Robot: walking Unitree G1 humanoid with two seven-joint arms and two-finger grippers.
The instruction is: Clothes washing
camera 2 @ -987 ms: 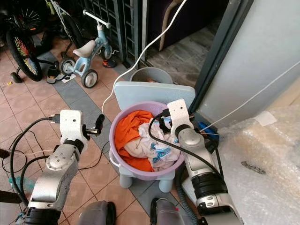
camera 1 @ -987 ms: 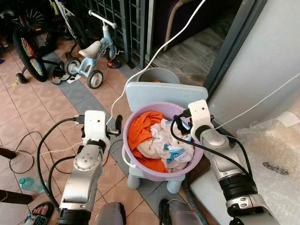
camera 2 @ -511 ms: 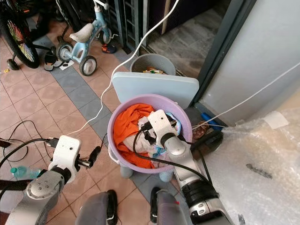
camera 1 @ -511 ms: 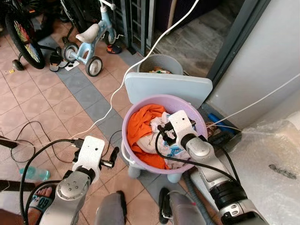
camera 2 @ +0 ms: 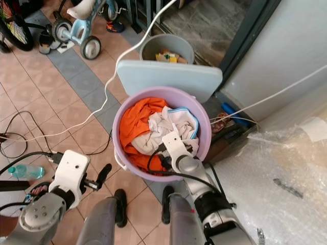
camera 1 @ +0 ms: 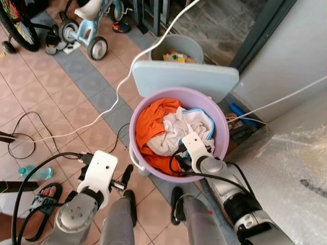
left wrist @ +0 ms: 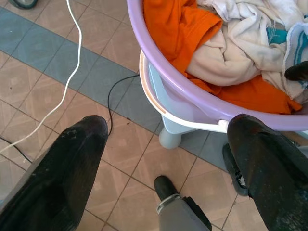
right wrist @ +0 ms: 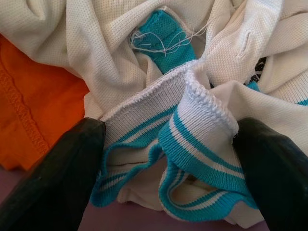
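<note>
I am at the picking step: my right gripper (right wrist: pixel 168 159) is down inside the purple basin (camera 1: pixel 140 109), its jaws spread wide on either side of a fold of the white garment with teal-striped ribbing (right wrist: pixel 202 130). The ribbed cuff lies bunched between my two fingers, but they have not closed on it and I hold nothing yet. The orange garment (right wrist: pixel 24 96) lies just beyond one finger, partly under the white cloth.

The next move, as I judge it, is to press a little deeper and close on the ribbed fold. I must catch enough thickness for the cloth to lift without slipping, and I should leave the orange piece behind.

My left gripper (left wrist: pixel 163 159) hangs outside the basin, near its rim and white handle (left wrist: pixel 159 108), above the tiled floor (left wrist: pixel 48 82). Its jaws are wide open and empty.

Much is hidden from me. My own wrist covers the grasp point in the head views, so only the wrist view shows the cuff. How deep the pile goes I cannot tell, nor how the white cloth is tangled with the orange. A dark patterned scrap beside the far finger is too small to identify. The stool (camera 1: pixel 186 81) under the basin is mostly covered.
</note>
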